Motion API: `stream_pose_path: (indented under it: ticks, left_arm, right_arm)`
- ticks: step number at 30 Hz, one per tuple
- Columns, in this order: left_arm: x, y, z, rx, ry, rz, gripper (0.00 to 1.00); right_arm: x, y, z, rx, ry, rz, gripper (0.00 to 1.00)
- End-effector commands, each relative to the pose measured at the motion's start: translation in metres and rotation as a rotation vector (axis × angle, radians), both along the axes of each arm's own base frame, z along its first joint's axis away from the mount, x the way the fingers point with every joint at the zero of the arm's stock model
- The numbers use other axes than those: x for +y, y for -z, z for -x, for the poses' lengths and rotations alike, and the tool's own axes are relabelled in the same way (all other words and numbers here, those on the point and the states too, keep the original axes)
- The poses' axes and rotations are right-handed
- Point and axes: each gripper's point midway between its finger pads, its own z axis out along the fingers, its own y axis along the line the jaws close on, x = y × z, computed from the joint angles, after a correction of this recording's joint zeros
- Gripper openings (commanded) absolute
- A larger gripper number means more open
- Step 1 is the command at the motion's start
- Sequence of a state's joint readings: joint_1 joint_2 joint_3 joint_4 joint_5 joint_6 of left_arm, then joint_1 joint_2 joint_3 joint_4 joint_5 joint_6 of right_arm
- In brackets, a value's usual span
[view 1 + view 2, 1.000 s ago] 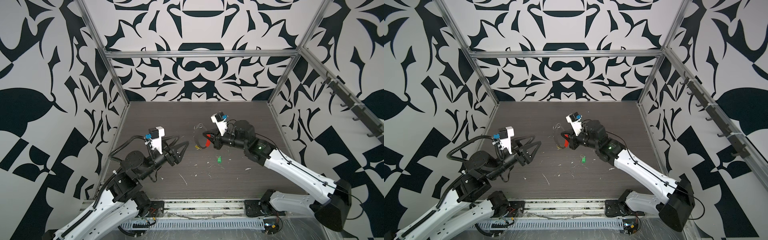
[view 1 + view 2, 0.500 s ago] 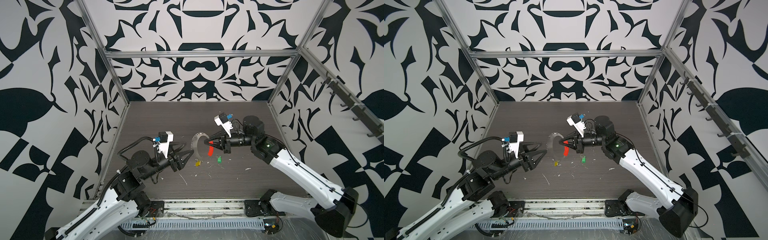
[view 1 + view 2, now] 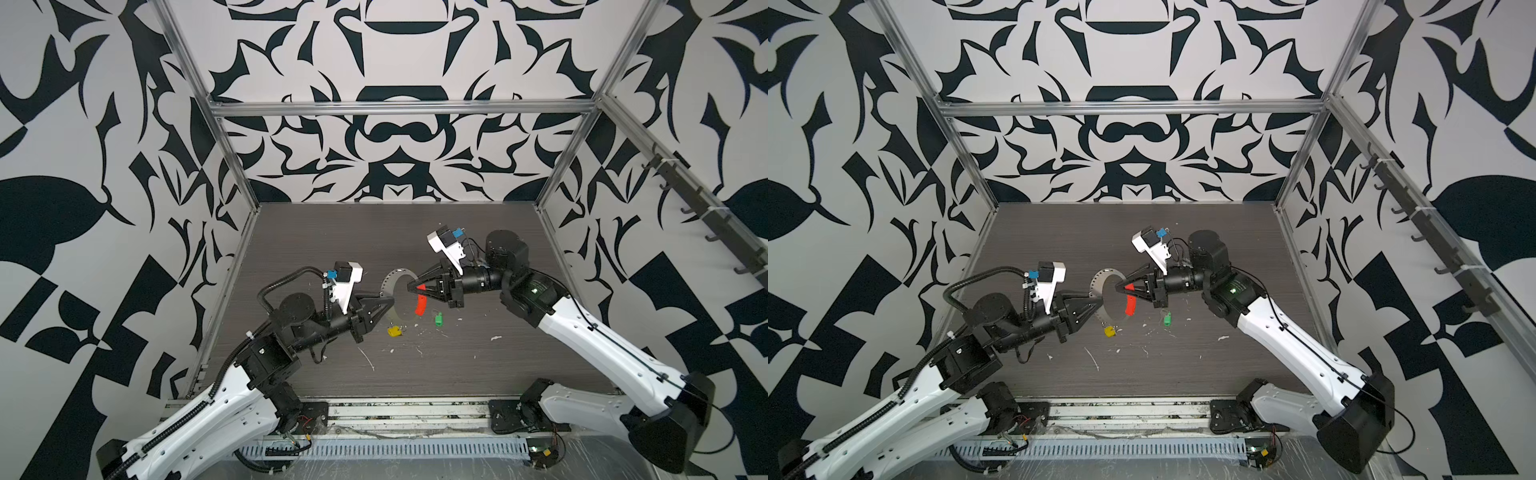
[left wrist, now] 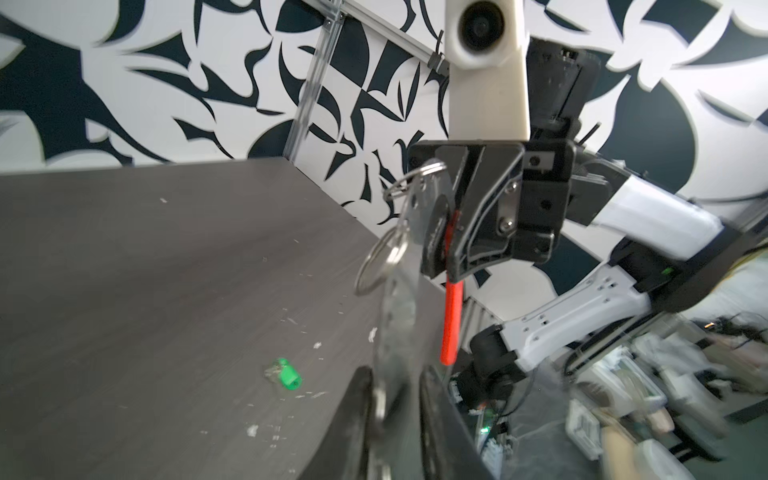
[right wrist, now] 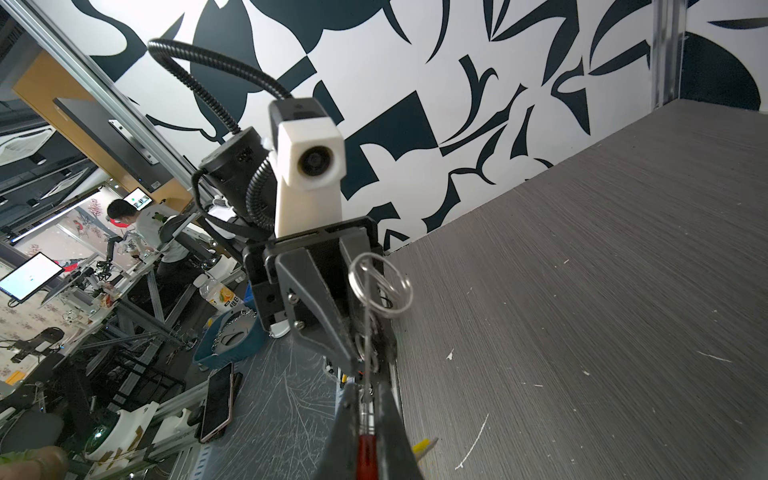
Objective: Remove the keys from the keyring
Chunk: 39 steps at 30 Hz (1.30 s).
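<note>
Above the middle of the table (image 3: 457, 374), the keyring (image 3: 394, 277) stands upright, gripped from both sides.
Nearest, the yellow-tagged key (image 3: 395, 331) dangles under the hoop's lowest arc, off the tabletop; the green-tagged key (image 3: 438, 320) lies loose on the wood just beyond. The left gripper (image 3: 388, 300) is pinched on the grey arc; opposite, the right gripper (image 3: 411, 286) is clamped on the red sleeve (image 3: 420, 306). Small split rings (image 4: 380, 266) hang on the hoop.

One keyring (image 3: 390, 282), one yellow-tagged key (image 3: 395, 331), one green-tagged key (image 3: 438, 319); two small split rings (image 4: 380, 264)

Grey table (image 3: 332, 232), scattered white scraps (image 3: 368, 360)
</note>
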State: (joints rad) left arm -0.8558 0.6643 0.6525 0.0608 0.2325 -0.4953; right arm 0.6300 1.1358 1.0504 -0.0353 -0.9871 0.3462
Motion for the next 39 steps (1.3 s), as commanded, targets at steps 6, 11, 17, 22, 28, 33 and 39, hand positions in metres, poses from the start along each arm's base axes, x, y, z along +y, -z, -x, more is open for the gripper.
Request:
stream_pose_path:
  ticks: [6, 11, 17, 22, 28, 33, 39]
  left_arm:
    - [0.004, -0.025, -0.017, 0.076, -0.09, 0.118, 0.0]
    - [0.016, -0.022, -0.037, 0.183, -0.232, 0.142, 0.0]
    - [0.031, -0.014, -0.056, 0.273, -0.381, 0.132, 0.0]
    - [0.032, -0.015, -0.06, 0.296, -0.41, 0.126, 0.0]
    - [0.037, -0.016, -0.064, 0.309, -0.445, 0.131, 0.0]
    - [0.035, -0.016, -0.064, 0.312, -0.441, 0.128, 0.0]
    - [0.035, -0.016, -0.063, 0.308, -0.436, 0.133, 0.0]
  right_arm:
    - [-0.002, -0.016, -0.023, -0.04, 0.146, -0.036, 0.14]
    - [-0.019, -0.01, -0.04, -0.073, 0.337, -0.026, 0.46]
    - [-0.034, 0.004, -0.046, -0.078, 0.454, -0.03, 0.5]
    - [-0.029, 0.022, -0.04, -0.103, 0.483, -0.002, 0.5]
    - [-0.011, 0.033, -0.024, -0.228, 0.513, 0.057, 0.5]
    - [0.008, 0.042, -0.016, -0.278, 0.466, 0.117, 0.5]
    - [0.016, 0.051, -0.02, -0.297, 0.465, 0.156, 0.46]
